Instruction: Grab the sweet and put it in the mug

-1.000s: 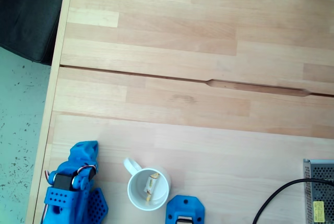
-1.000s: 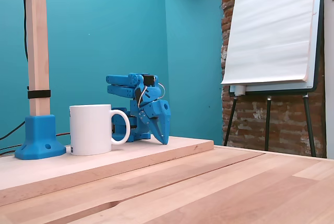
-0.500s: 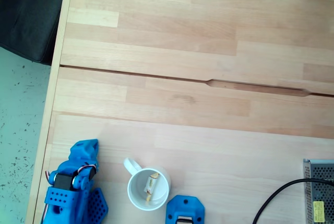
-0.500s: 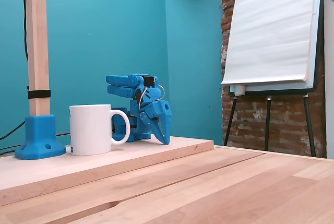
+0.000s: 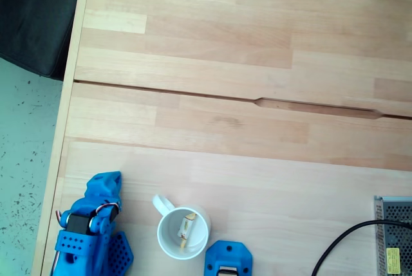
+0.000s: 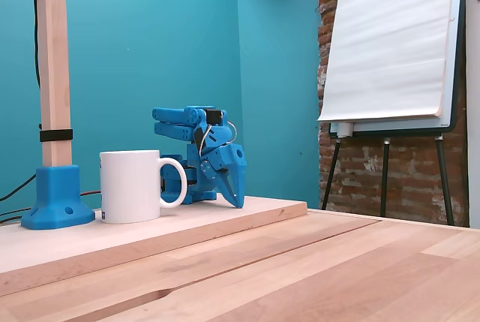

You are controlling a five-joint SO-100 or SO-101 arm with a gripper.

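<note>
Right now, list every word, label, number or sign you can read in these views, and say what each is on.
No readable text.
Label on the metal box at the lower right of the fixed view from above: too small and blurred to read.
The sweet wrapper, inside the mug: no print legible.
Flip chart sheet: blank.

Bright, even daylight washes the pale wooden plank surface (image 5: 244, 44) nearly shadowless in a fixed view, slightly overexposed and soft, while another fixed view stays crisp on the glossy white ceramic mug (image 6: 131, 176), its foreground planks blurred.
</note>
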